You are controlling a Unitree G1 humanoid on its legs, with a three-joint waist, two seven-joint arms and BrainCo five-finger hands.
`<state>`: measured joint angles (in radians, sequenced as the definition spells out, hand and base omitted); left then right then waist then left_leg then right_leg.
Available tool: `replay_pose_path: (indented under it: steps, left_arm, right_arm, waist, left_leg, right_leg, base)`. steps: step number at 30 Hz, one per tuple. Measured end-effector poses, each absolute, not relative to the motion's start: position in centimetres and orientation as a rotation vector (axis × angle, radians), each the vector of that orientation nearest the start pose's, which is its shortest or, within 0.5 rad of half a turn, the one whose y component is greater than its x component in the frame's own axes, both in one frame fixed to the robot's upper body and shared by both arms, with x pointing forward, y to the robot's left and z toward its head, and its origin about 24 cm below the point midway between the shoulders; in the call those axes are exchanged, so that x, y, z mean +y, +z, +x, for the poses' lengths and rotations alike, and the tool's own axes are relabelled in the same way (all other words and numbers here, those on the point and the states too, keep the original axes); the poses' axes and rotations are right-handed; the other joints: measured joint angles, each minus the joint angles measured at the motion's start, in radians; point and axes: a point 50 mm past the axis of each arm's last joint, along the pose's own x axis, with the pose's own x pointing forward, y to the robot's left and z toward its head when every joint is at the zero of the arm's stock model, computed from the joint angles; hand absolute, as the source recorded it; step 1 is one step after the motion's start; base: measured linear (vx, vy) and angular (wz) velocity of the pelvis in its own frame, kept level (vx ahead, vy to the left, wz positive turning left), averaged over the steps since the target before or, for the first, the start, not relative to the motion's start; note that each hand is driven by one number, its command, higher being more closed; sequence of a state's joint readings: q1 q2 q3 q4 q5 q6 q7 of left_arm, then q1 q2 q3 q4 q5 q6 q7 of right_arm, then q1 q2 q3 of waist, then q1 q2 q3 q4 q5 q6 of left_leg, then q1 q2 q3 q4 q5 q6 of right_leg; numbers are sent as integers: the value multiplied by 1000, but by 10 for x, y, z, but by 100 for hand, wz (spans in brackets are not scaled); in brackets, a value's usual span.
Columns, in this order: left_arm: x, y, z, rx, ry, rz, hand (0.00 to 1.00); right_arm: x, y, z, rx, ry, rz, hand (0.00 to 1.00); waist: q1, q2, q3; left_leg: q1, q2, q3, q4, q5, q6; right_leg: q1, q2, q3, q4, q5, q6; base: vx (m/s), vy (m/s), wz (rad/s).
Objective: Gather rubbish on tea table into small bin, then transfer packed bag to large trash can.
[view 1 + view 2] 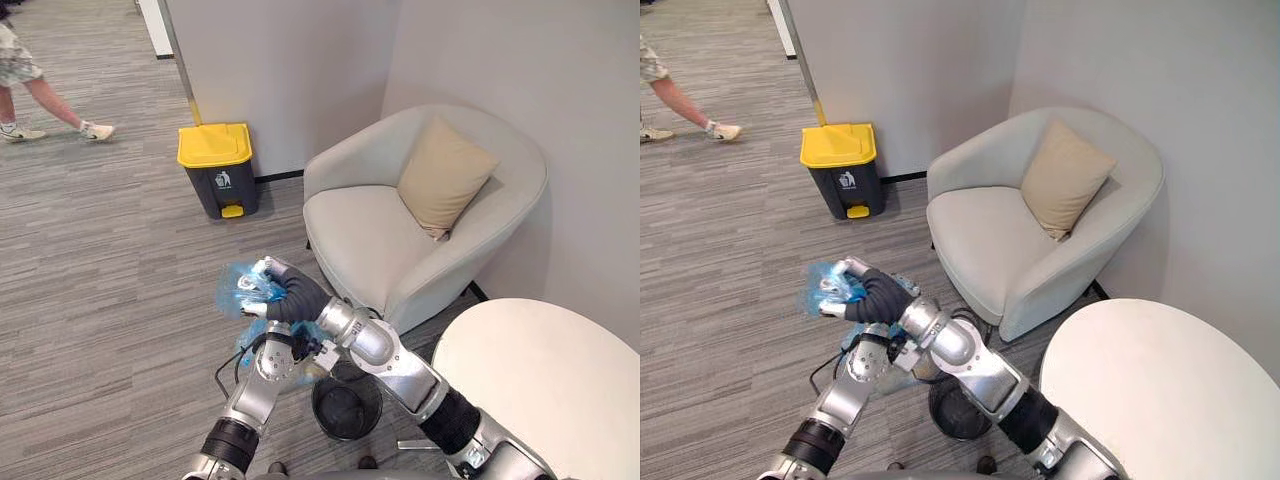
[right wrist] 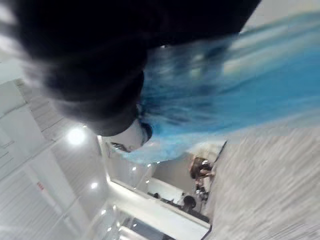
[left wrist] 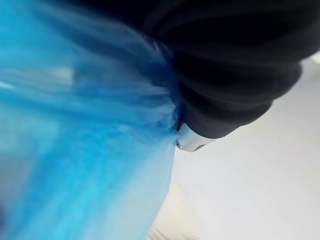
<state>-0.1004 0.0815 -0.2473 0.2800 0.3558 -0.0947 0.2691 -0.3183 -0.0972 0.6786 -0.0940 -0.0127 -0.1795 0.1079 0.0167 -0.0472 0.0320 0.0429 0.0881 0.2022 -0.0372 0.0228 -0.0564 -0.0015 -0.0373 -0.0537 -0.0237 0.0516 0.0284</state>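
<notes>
Since the thin, crumpled blue plastic bag is already out of the small round black bin, the step in hand looks to be gathering its neck with both hands before the carry to the large can. That bin stands on the floor nearest the robot, just beside the round white surface. Just above it the left hand sits under the right forearm with blue plastic against it. Its fingers are shut on the plastic. A little farther out the right hand is opening at the gathered top of the bag, silver fingers curled over the plastic. The bag is held up off the grey striped carpet floor.

Beyond, to the right, stands a pale grey tub armchair with a tan square cushion. Farthest off, against the wall and well apart from the bag, is the dark grey trash can with a yellow lid, lid down. A person walks at the far left.

To do this well, the left hand should probably keep the neck pinched tight and let the bag hang free of the carpet. The path should pass clear of the armchair's front. Because the lid is shut, 1 hand must likely lift it before the bag drops. Thin plastic could slip or tear if snagged.
</notes>
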Motion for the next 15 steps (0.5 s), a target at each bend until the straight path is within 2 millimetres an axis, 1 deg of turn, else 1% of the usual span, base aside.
replay_pose_path:
  steps: [4,6,10,12,13,15]
  left_arm:
    - [119,9,258,5,-26,459,100]
    - [122,9,255,10,-13,435,100]
    - [129,5,252,34,14,401,100]
    - [136,3,248,54,44,380,100]
    - [137,2,248,57,48,375,100]
    - [144,0,245,69,71,358,100]
  right_arm:
    - [-5,119,232,-525,804,-261,0]
    - [-14,116,235,-536,766,-349,0]
    - [-27,119,239,-594,711,-442,0]
    - [-45,119,244,-624,663,-570,0]
    - [-49,118,246,-624,652,-588,0]
    - [-63,119,248,-625,606,-650,0]
  waist:
    - [-1,1,0]
    - [0,1,0]
    - [0,1,1]
    - [0,1,1]
    - [0,2,1]
    - [1,4,2]
  left_leg:
    - [6,-2,5,-11,1,0]
    - [14,-5,8,-26,4,-3]
    - [23,-10,9,-35,5,-3]
    - [25,-16,9,-37,6,0]
    - [25,-17,9,-37,6,1]
    - [30,-19,8,-39,4,3]
  right_leg:
    - [-3,2,2,2,-2,3]
    - [-4,2,3,4,-3,5]
    - [-3,-1,5,11,-11,15]
    - [-3,-7,5,12,-13,18]
    - [-2,-8,4,13,-13,19]
    - [-2,-10,4,20,-15,22]
  base:
    - [0,0,-2]
    - [1,2,-4]
    - [9,5,0]
    - [35,22,1]
    - [0,0,0]
    - [0,0,0]
